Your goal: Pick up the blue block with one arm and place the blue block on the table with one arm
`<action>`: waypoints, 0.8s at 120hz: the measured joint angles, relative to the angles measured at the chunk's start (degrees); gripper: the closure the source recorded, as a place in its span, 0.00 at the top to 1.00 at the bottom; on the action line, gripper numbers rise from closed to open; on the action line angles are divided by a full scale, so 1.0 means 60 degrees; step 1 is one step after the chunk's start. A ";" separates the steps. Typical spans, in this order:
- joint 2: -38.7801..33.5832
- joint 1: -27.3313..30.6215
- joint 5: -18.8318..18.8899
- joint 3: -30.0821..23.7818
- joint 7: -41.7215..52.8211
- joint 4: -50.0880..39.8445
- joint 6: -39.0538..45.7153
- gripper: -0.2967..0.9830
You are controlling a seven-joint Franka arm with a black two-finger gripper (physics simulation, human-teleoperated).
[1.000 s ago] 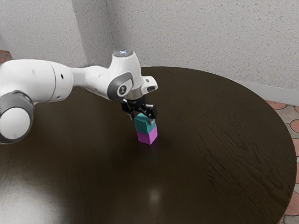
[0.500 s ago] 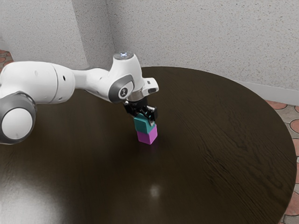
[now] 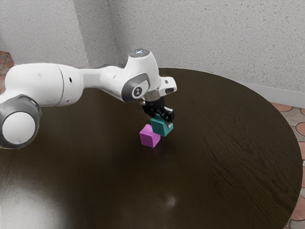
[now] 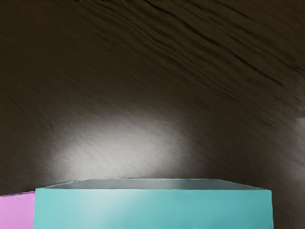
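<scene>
Apparently, step: carrying, with lowering ahead.
Block (image 3: 162,127): near mid-frame in the exterior view, up off the table (image 3: 228,167), to that view's right of the pink cube (image 3: 149,137).
Gripper (image 3: 160,122): clamped on the block.
Next: get past the pink cube (a low corner could clip it), lower, let go.
Badge (image 3: 138,91): on the arm (image 3: 40,83), no readable letters.
</scene>
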 joint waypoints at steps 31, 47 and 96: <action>0.1179 -0.0004 0.1552 -0.1541 -0.0485 0.0741 -0.0089 0.55; 0.1581 -0.0003 0.1929 -0.1692 -0.0743 0.0809 -0.0057 0.55; 0.1752 0.0097 0.2099 -0.1817 -0.1219 0.0856 -0.0031 0.70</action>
